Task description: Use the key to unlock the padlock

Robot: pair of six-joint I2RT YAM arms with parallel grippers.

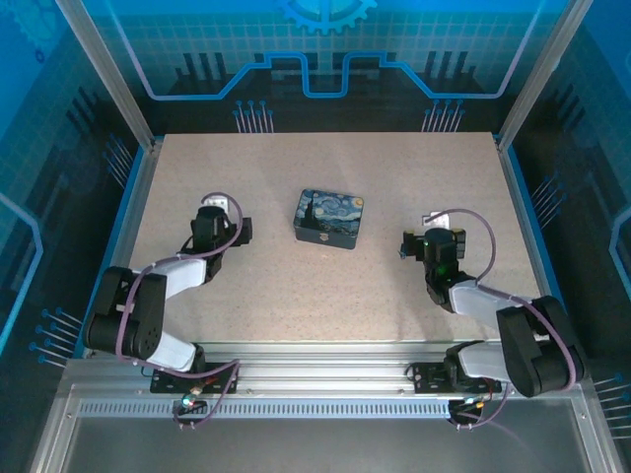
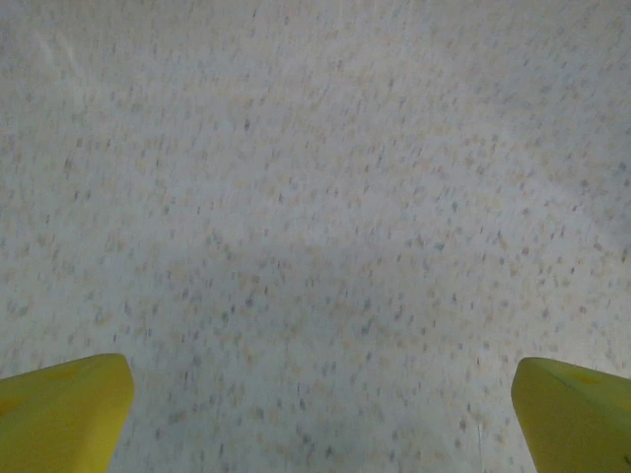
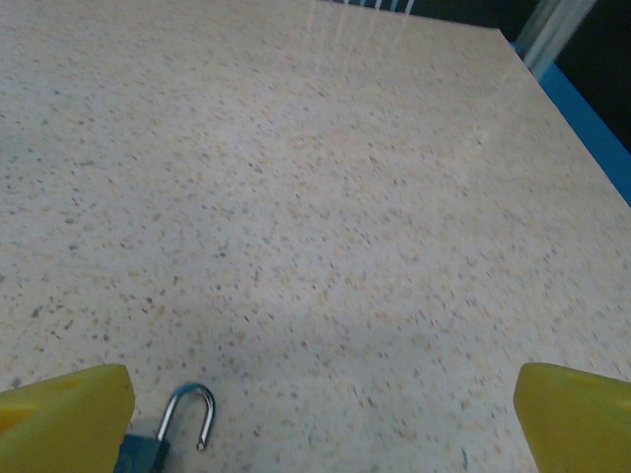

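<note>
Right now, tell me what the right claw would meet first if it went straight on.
Probably the speckled beige tabletop, bare ahead of the open right claw. The small blue-grey padlock with silver shackle lies aside, by one yellow pad.

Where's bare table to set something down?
Wide speckled beige table strip behind the dark-blue night-sky box, and another between box and the near edge. Crowded by the right gripper: a small blue padlock with silver shackle lies there.
</note>
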